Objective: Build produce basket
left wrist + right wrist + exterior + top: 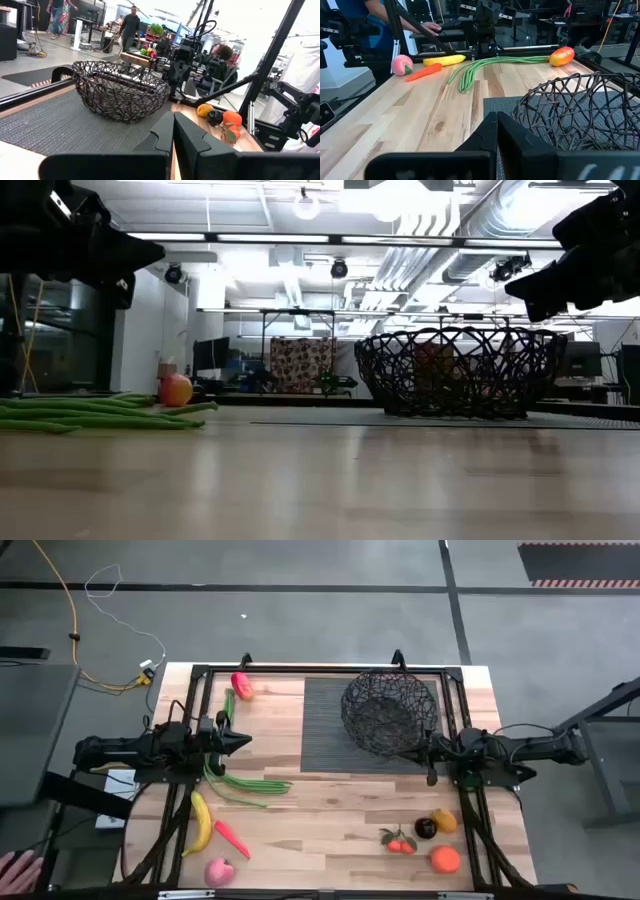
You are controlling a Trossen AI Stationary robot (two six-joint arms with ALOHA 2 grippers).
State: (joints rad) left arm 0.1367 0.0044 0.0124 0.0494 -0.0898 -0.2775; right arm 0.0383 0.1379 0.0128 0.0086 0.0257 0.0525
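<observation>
Spanning the whole scene, the wooden bench carries a dark ribbed mat on its far middle, and the black wire basket stands on that mat's right part, empty as far as the high view shows; so the task looks not yet begun, with every piece of produce left to load. Both arms hover well above the bench, the left gripper near the left edge of the mat and the right gripper just at the near side of the basket, each with its fingers together and holding nothing. On the left half lie the long green beans, then the banana with the carrot beside it and the pink apple at the near edge; the red-yellow pepper sits at the far left. On the near right are an orange, a second orange fruit touching a dark round fruit, and small tomatoes.
</observation>
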